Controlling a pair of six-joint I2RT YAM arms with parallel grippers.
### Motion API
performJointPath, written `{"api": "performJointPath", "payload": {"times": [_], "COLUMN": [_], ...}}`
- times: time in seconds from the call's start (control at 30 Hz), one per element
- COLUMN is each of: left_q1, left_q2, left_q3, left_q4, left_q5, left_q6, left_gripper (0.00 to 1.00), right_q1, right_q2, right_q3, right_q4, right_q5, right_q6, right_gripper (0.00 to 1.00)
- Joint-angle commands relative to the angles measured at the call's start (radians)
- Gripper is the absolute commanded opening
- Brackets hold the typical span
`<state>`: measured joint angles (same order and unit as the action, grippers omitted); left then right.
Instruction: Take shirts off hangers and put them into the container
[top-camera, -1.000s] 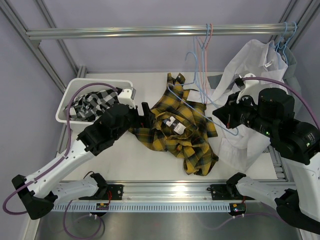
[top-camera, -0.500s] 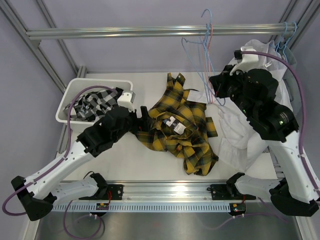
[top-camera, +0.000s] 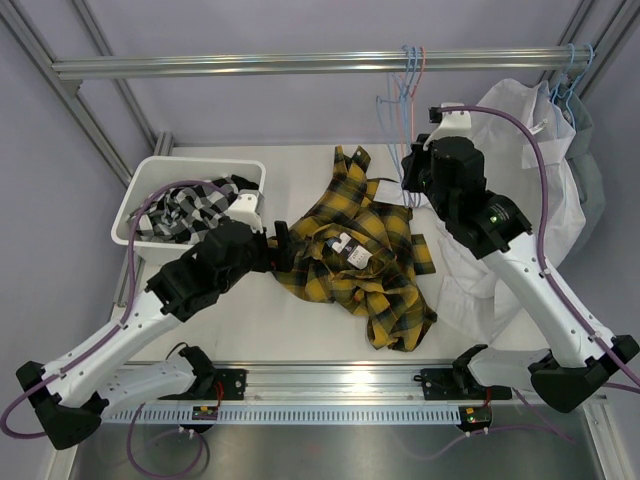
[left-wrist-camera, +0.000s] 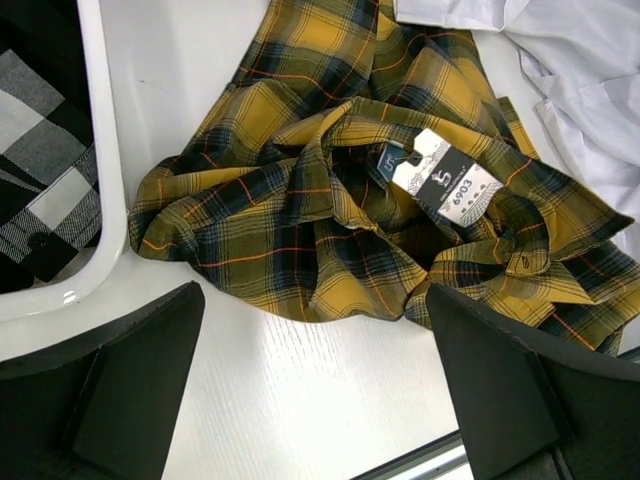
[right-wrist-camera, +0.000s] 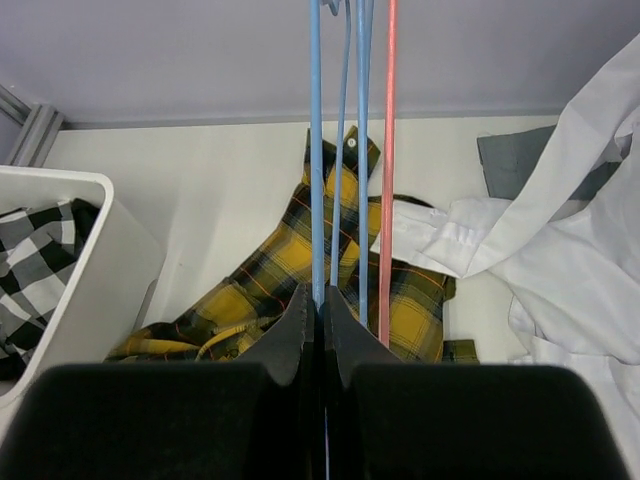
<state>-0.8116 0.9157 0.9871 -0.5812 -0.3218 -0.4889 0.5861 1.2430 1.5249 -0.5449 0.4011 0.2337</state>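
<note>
Top view: the yellow-and-black plaid shirt (top-camera: 360, 265) lay crumpled at the middle of the worktop (top-camera: 250, 320), off any hanger. Its 9 o'clock edge sat right at the left tool (top-camera: 280, 242).

We noted the left tool spread to its widest and gripping nothing. In its wrist view, its fingers (left-wrist-camera: 130, 390) stood either side of the shirt's near hem. We could not tell whether they touched the cloth.

The container (top-camera: 150, 170) sat at 10 o'clock of that tool, with the checked shirt (top-camera: 185, 210) inside.

The right tool (top-camera: 407, 182) was at 1 o'clock of the plaid shirt, its jaws closed on the wire of a light blue hanger (right-wrist-camera: 315, 150). The pink hanger (right-wrist-camera: 388, 150) hung just beside it at 3 o'clock, ungripped. Both reached up to the rail (top-camera: 250, 65).

The white shirt (top-camera: 520, 130) hung at 3 o'clock of the right tool.
</note>
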Motion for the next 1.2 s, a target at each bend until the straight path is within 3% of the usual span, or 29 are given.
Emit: {"api": "performJointPath", "payload": {"times": [0.0, 0.13, 0.2, 0.47, 0.5, 0.63, 0.93, 1.17], "left_q1": [0.003, 0.003, 0.003, -0.029, -0.041, -0.098, -0.139, -0.144], "left_q2": [-0.017, -0.003, 0.011, 0.106, 0.123, 0.23, 0.506, 0.754], "left_q3": [-0.01, -0.01, 0.001, 0.03, 0.038, 0.085, 0.114, 0.13], "left_q4": [0.015, 0.017, 0.017, 0.09, 0.099, 0.155, 0.29, 0.412], "left_q5": [0.0, 0.018, 0.033, 0.142, 0.142, 0.141, 0.119, 0.041], "left_q6": [-0.004, 0.0, 0.004, -0.013, -0.013, -0.01, -0.103, -0.138], "left_gripper": [0.99, 0.99, 0.99, 0.99, 0.99, 0.99, 0.99, 0.99], "right_q1": [-0.002, -0.002, -0.002, -0.002, -0.002, -0.003, -0.002, -0.002], "right_q2": [-0.005, 0.019, 0.019, -0.141, -0.161, -0.305, -0.594, -0.706], "right_q3": [-0.041, -0.04, -0.032, -0.077, -0.081, -0.098, -0.193, -0.265], "right_q4": [0.092, 0.099, 0.08, 0.011, -0.019, -0.092, -0.246, -0.358], "right_q5": [0.062, 0.064, 0.045, -0.083, -0.091, -0.125, -0.131, -0.146], "right_q6": [0.045, 0.049, 0.056, 0.052, 0.047, 0.021, 0.004, 0.055], "right_gripper": [0.0, 0.0, 0.08, 0.67, 0.8, 0.99, 0.99, 0.99]}}
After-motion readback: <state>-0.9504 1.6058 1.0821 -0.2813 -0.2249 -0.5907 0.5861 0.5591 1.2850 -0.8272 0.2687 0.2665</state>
